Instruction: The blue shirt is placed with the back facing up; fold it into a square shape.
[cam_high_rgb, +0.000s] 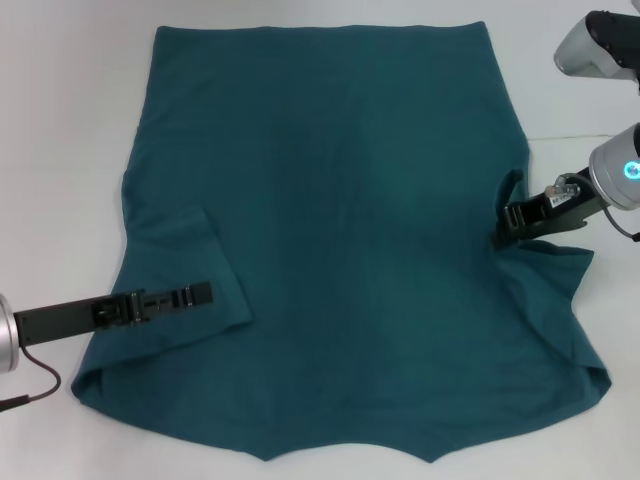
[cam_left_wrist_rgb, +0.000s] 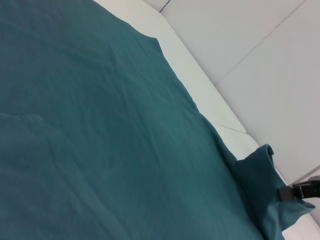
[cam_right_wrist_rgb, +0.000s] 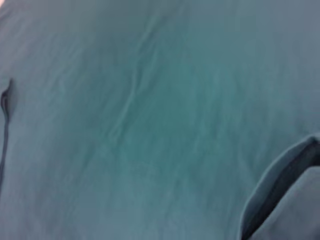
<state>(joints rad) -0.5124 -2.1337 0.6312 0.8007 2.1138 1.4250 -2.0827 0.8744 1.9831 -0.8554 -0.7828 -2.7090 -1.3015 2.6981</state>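
Looking at the head view, you have the blue shirt (cam_high_rgb: 350, 220) spread flat across the white table (cam_high_rgb: 60, 120), plain side up. No print, label or lettering reads on the cloth in any view. No containers in sight.

The hem edge lies at the far side, the collar notch at the near edge. The sleeve on the robot's left is already folded in over the body panel, its edge forming a diagonal flap. The sleeve on the right is bunched and lifted off the table near the side seam.

Your left gripper (cam_high_rgb: 203, 292) reaches in low from the left edge, lying over the folded sleeve flap, fingers pointing toward the shirt's middle. The fingers are open, and they pinch no cloth.

Your right gripper (cam_high_rgb: 503, 235) sits at the shirt's right side seam, right at the armpit. Its tips are clamped on a raised fold of the sleeve cloth; the fabric peaks up around them. The left wrist view confirms it: the dark tip of the far gripper (cam_left_wrist_rgb: 287, 192) bites into a lifted teal corner.

The right wrist view shows only wrinkled teal cloth (cam_right_wrist_rgb: 165, 120) close up, with a folded sleeve edge at one corner.
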